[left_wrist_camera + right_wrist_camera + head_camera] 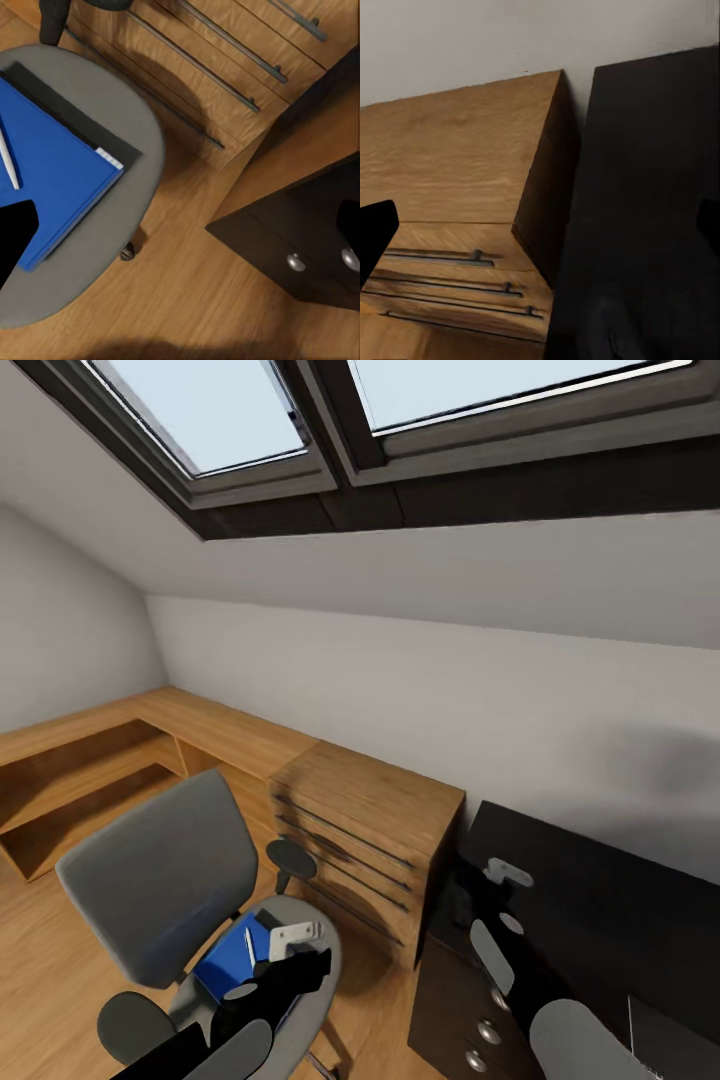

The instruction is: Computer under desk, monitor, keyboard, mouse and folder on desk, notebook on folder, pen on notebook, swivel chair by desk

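Swivel chair point(160, 880): grey fabric back, rounded black armrests, rounded grey seat; parked on the oak floor point(195, 300) just beside the oak drawer unit point(365, 830).

Folder point(56, 176): flat, bright blue, rectangular; lies on the seat, one corner pointing toward the drawer unit, long axis diagonal across the seat. Small white label strip at that corner — no legible writing.

Folder's shadow: thin, dark grey; lies on the seat, showing as a dark band along the folder's edge on the drawer-unit side, long axis parallel to that edge.

Pen point(7, 157): slim, white; rests on top of the folder, long axis roughly along the folder's length. Tip direction cannot be told.

Left tool point(297, 938): hovers over the seat above the folder, black fingers with dark body; grip state cannot be told, nothing seen between the fingers.

Right tool point(507, 875): poised over the near corner of the counter point(600, 900) — matte black top, set against the grey sloped wall, a narrow gap from the drawer unit's side. Grip state cannot be told.

Drawer unit: grained oak, four drawers with long dark bar handles.
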Available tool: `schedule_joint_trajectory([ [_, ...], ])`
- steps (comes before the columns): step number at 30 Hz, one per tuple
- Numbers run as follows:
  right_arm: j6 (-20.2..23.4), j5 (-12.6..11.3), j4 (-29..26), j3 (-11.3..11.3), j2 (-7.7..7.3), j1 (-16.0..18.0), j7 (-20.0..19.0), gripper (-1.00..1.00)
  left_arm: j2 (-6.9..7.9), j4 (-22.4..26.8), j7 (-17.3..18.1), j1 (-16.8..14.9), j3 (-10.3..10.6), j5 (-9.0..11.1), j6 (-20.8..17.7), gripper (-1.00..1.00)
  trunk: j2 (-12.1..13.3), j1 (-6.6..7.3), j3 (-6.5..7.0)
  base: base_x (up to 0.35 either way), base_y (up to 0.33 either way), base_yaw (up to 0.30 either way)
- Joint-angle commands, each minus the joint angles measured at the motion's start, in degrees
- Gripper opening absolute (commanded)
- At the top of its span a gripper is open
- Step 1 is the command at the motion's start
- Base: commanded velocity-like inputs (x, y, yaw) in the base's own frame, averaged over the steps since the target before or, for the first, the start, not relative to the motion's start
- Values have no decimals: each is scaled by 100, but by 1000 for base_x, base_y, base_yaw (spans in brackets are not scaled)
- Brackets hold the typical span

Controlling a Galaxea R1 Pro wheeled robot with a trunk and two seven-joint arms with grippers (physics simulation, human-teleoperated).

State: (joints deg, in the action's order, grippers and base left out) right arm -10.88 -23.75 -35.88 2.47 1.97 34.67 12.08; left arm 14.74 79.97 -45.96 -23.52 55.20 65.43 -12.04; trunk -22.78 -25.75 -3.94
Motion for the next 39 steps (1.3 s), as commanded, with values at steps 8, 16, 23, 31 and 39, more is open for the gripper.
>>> schedule_joint_trajectory([
  [8,907,937,1762,33,-272,1305,1197,100,32,526,-36,-10,9,13,-9,100,-14,-4,-14,0,0,0],
  [16,2438,899,1801,9,-278,1347,1196,100,48,819,-39,-11,8,38,-9,100,-14,-4,-14,0,0,0],
  [23,2619,886,1771,9,-263,1350,1207,100,20,911,-559,-8,27,48,-9,100,-295,-157,-140,0,0,0],
  [31,2599,925,1759,38,-265,1341,1182,100,12,906,-637,-10,35,56,-17,100,-616,-333,-284,0,0,4],
  [39,2276,933,1767,49,-259,1341,1174,100,12,899,-645,-8,40,57,-18,100,-936,-509,-427,0,0,208],
])
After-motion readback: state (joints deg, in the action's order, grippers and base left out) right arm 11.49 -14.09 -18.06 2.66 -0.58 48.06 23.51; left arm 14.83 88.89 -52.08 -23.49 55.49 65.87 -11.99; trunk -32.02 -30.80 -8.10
